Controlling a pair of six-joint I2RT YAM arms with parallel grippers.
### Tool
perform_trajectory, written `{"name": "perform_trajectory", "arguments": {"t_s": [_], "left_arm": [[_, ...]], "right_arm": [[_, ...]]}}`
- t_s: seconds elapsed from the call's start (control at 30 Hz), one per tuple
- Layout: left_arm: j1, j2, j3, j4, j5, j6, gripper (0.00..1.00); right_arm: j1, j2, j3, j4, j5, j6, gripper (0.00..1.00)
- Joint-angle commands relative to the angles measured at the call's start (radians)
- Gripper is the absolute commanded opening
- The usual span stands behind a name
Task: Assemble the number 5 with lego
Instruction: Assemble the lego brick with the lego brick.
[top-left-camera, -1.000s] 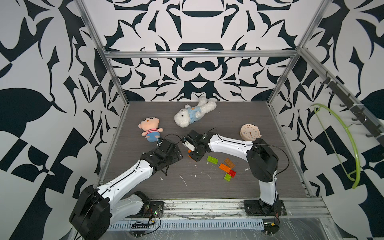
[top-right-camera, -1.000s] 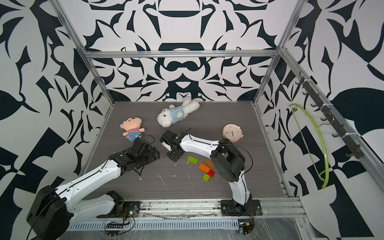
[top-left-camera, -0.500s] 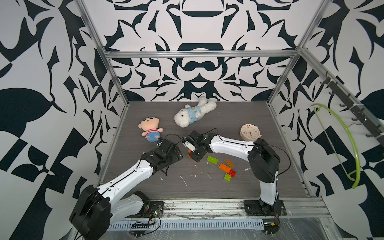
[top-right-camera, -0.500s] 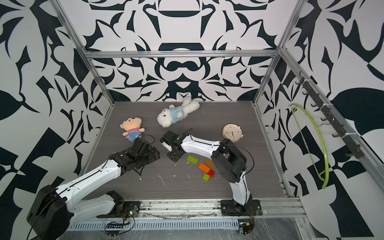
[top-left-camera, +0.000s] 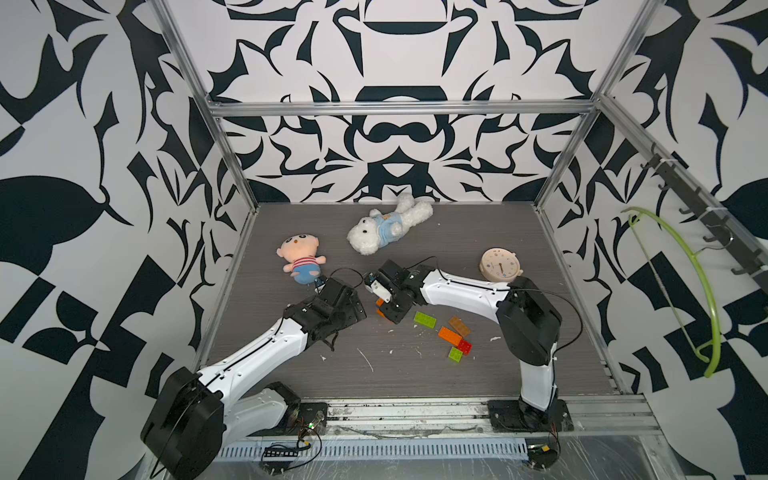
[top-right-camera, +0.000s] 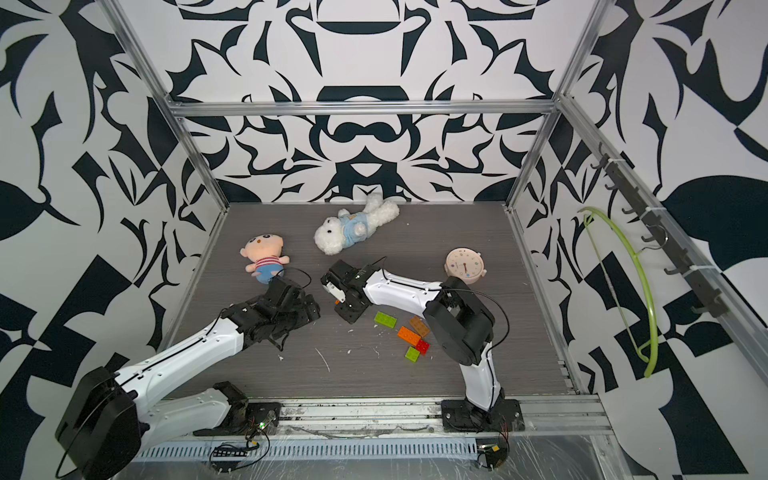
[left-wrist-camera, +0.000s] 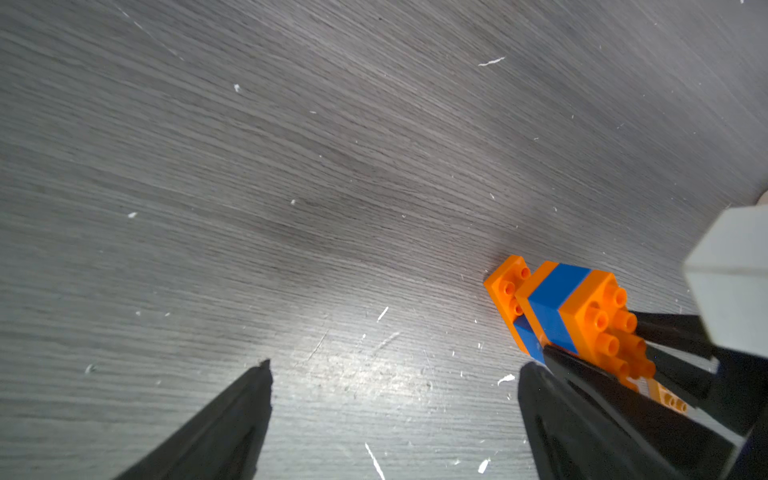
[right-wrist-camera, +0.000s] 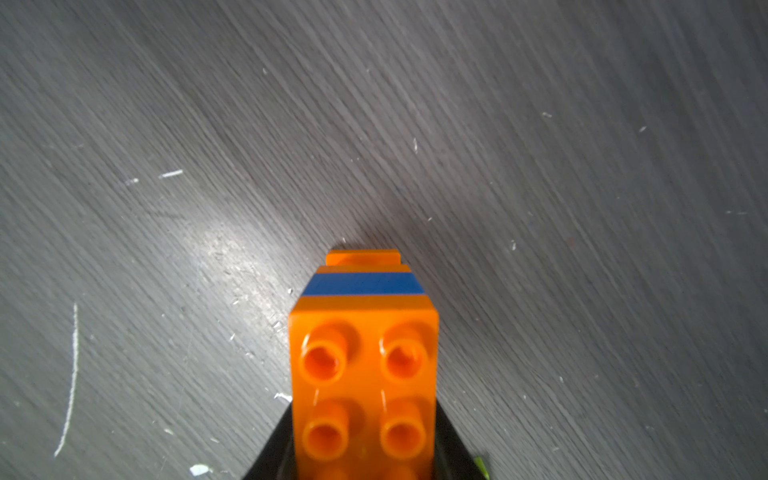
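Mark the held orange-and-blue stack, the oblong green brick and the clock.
orange-and-blue stack (right-wrist-camera: 363, 361), right wrist view, studded orange face.
oblong green brick (top-left-camera: 425, 319), a top view, studded top.
clock (top-left-camera: 500, 266), a top view, dial centre.

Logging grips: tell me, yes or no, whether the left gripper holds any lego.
No, the left gripper stands open over bare table; the orange-and-blue lego stack lies outside its jaws.

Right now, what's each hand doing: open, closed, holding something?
Left hand: open, holding nothing.
Right hand: closed on the orange and blue lego stack.
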Motion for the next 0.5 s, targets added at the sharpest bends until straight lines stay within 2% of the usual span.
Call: {"name": "perform_trajectory", "arguments": {"t_s": [0.0,0.47], "left_arm": [[0.001,-0.002,0.021,-0.018,-0.006,0.010,0.99],[0.001,-0.003,0.021,-0.017,-0.005,0.008,0.99]], "right_arm": [[-0.006,0.058,0.000,-0.098,-0.023,-0.016,0.29],[-0.008,0.089,0.019,-0.130,0.012,-0.007,0.31]]}}
